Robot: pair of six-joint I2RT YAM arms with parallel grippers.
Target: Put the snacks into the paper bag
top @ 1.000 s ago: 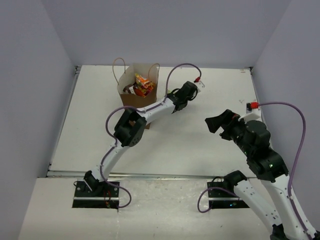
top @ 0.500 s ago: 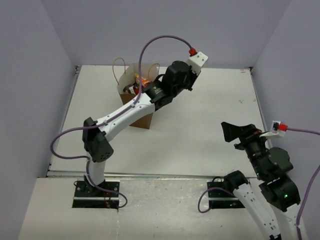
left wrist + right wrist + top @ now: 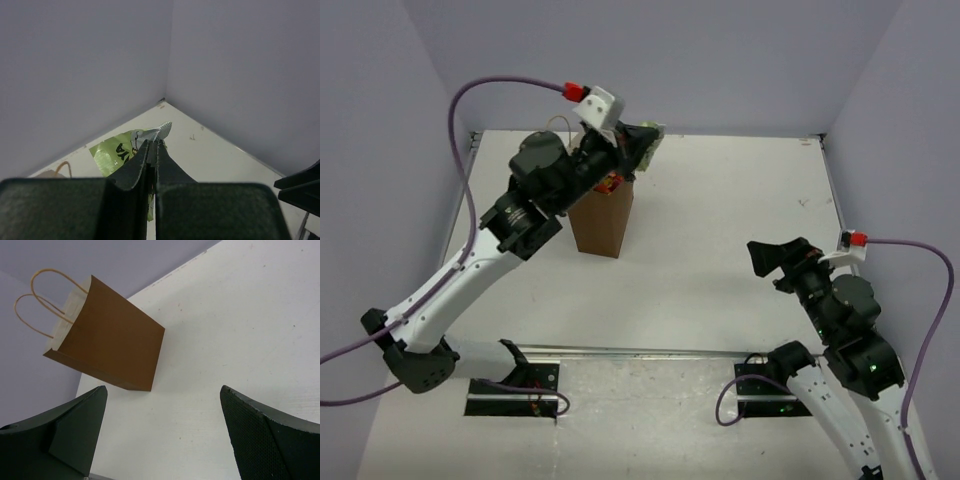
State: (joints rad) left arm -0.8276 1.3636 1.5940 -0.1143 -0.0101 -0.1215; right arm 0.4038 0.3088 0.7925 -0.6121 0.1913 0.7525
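Observation:
The brown paper bag [image 3: 602, 215] stands upright at the back left of the table; it also shows in the right wrist view [image 3: 112, 342] with its two loop handles. My left gripper [image 3: 642, 143] is raised above the bag's right rim and is shut on a green snack packet [image 3: 116, 150], which also shows in the top view [image 3: 651, 140]. A bit of red and orange packet [image 3: 611, 182] shows inside the bag's mouth. My right gripper [image 3: 772, 258] is open and empty, well above the table at the right, apart from the bag.
Grey walls enclose the white table [image 3: 720, 250] on three sides. The left arm's purple cable [image 3: 480, 95] loops high at the left. A metal rail [image 3: 650, 350] runs along the table's near edge.
My left arm has swung up and left from the table right of the bag to above the bag's rim, carrying the green packet. My right arm has barely moved.

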